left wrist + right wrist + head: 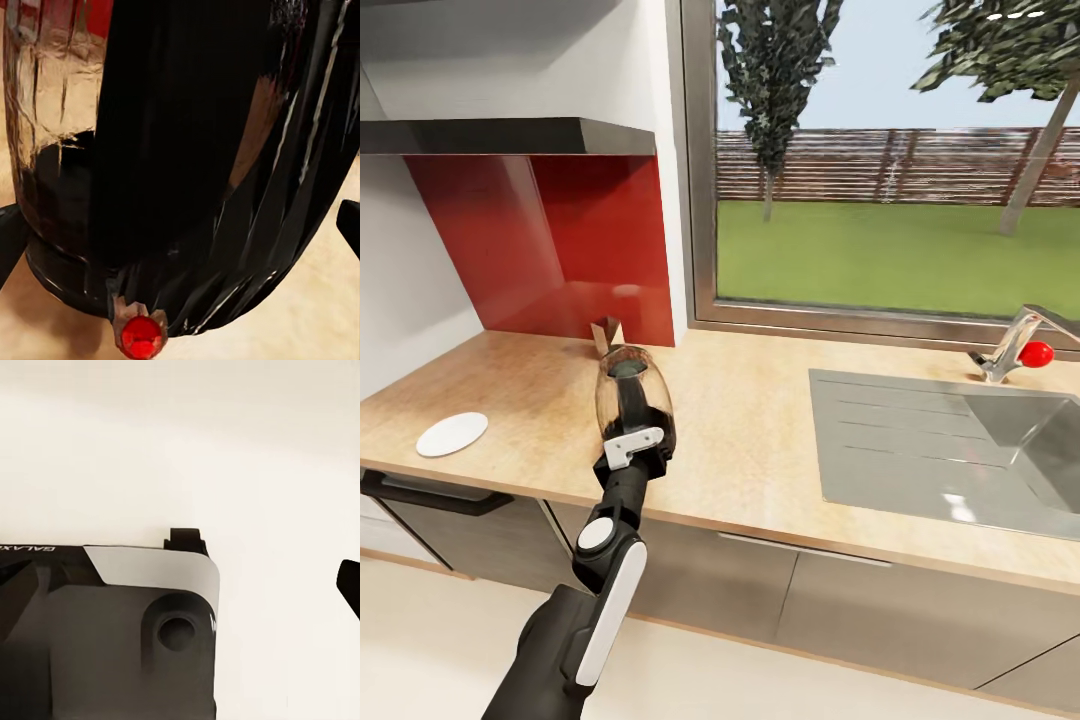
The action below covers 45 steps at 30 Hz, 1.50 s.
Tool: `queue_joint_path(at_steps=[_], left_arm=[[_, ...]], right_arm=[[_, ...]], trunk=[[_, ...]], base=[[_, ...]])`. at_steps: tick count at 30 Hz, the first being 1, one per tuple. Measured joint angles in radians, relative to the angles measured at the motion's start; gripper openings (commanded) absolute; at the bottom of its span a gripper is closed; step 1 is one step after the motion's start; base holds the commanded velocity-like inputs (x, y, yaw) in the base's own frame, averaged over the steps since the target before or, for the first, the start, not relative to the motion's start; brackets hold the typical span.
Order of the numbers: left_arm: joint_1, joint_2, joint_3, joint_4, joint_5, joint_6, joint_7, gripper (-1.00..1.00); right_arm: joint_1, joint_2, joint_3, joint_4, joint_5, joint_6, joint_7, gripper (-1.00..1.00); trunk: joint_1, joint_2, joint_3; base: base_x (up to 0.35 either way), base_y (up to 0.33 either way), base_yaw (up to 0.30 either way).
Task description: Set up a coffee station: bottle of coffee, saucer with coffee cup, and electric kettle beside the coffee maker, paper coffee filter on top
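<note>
The electric kettle (632, 395), clear glass with a black handle and base, stands on the kitchen countertop (750, 440) in front of the red backsplash. My left gripper (634, 425) is open around its black handle (187, 135). One finger (10, 241) shows at each side of that handle, and the red switch (141, 337) sits low on the base. The white saucer (452, 433) lies flat near the counter's left front edge, apart from the kettle. A small folded cone (605, 333), seemingly the paper coffee filter, stands just behind the kettle. A fingertip (349, 585) of my right gripper hangs spread wide over the pale floor.
A steel sink (950, 450) with a drainboard takes up the counter's right side, its tap (1015, 350) bearing a red knob. A window (890, 160) runs behind it. A dark hood (510, 135) overhangs the red backsplash (570, 240). Dark grey cabinets (760, 590) sit below.
</note>
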State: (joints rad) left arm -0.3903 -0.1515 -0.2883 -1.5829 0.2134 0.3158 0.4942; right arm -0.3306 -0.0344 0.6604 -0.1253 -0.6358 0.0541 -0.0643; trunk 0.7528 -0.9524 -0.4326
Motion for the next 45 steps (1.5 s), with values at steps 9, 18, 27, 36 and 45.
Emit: queue_joint_path(at_steps=[9, 18, 27, 36, 45], left_arm=[[-0.014, -0.001, -0.002, -0.004, 0.003, -0.023, 0.000, -1.00], [-0.014, -0.001, -0.002, -0.004, 0.002, -0.052, 0.002, -1.00], [-0.014, -0.001, -0.002, -0.004, 0.002, -0.053, 0.002, -1.00], [-0.014, -0.001, -0.002, -0.004, 0.002, -0.053, 0.002, -1.00], [-0.014, 0.000, -0.002, -0.004, 0.000, -0.052, 0.001, -1.00]], right_arm=[[0.000, 0.000, 0.000, 0.000, 0.000, 0.000, 0.000, 1.00], [0.000, 0.000, 0.000, 0.000, 0.000, 0.000, 0.000, 1.00], [0.000, 0.000, 0.000, 0.000, 0.000, 0.000, 0.000, 1.00], [0.001, 0.000, 0.000, 0.000, 0.000, 0.000, 0.000, 1.00], [0.000, 0.000, 0.000, 0.000, 0.000, 0.000, 0.000, 1.00]], trunk=[[0.000, 0.000, 0.000], [0.000, 0.000, 0.000], [0.000, 0.000, 0.000], [0.000, 0.000, 0.000], [0.000, 0.000, 0.000]], base=[[0.000, 0.000, 0.000], [0.000, 0.000, 0.000], [0.000, 0.000, 0.000], [0.000, 0.000, 0.000], [0.000, 0.000, 0.000]])
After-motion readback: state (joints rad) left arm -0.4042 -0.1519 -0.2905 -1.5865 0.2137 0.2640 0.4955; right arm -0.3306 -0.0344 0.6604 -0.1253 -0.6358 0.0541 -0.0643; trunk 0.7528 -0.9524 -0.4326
